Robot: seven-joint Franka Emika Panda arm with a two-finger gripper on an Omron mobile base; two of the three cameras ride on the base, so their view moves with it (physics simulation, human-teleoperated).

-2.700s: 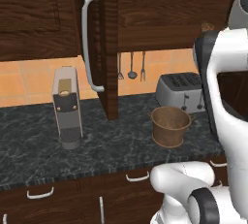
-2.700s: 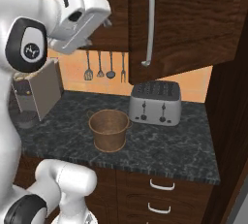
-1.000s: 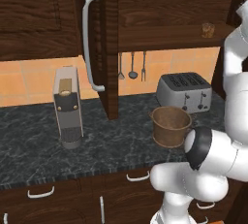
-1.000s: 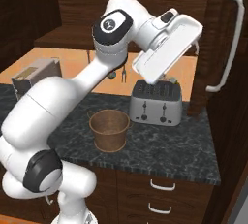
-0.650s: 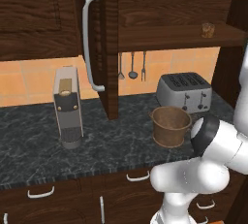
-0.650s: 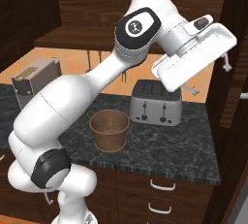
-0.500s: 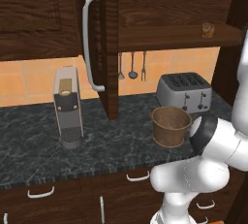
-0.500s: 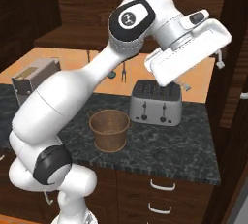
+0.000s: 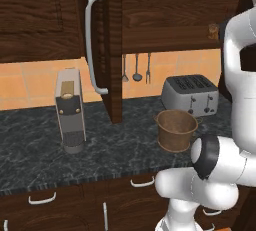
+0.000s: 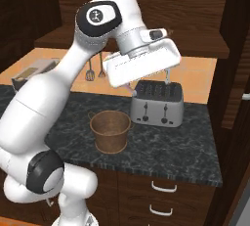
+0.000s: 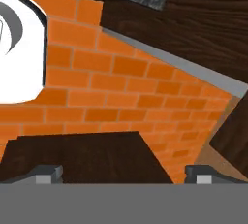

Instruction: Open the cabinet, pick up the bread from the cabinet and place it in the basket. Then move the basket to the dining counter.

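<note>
The gripper [image 11: 124, 173] stands wide open with nothing between its tips, which barely rise above the lower edge of the hand view, facing an orange brick floor [image 11: 121, 92] and a dark wooden surface. From the right base camera the white hand hangs above the silver toaster [image 10: 158, 103], its fingers showing below its body. The basket [image 10: 110, 131] sits upright on the black speckled bench [image 10: 185, 146], just beside the toaster. The cabinet [image 9: 112, 45] door stands ajar; a small brownish item on its shelf [image 9: 214, 31] is cut off by the arm.
</note>
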